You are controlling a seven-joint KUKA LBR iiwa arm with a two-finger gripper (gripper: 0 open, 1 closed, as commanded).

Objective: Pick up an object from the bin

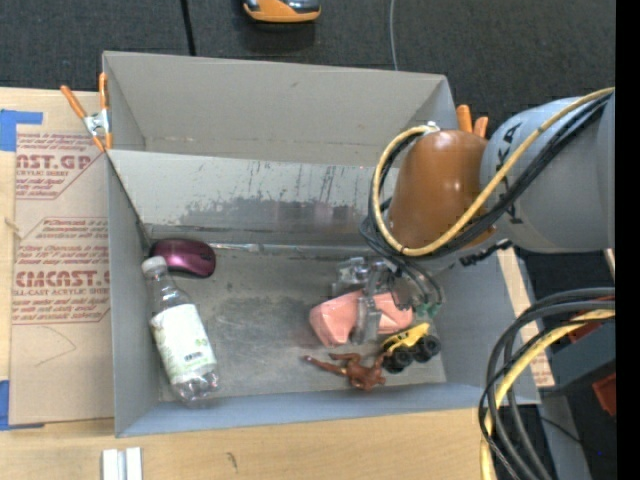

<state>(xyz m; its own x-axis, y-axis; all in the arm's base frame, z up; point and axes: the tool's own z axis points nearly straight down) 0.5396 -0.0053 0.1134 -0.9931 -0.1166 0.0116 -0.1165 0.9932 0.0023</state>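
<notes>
The gripper (372, 313) stands low in the lower right part of the bin (270, 118), right on a pink lump (333, 318). I cannot tell if it is spread or pressed together. The lump's long axis runs approx. left-right, and its middle is hidden under the gripper. Just below-right lie a yellow-black toy car (410, 346) and a brown toy animal (350, 370). At lower left lies a clear bottle (182, 343), cap to upper left, label text too small to read.
</notes>
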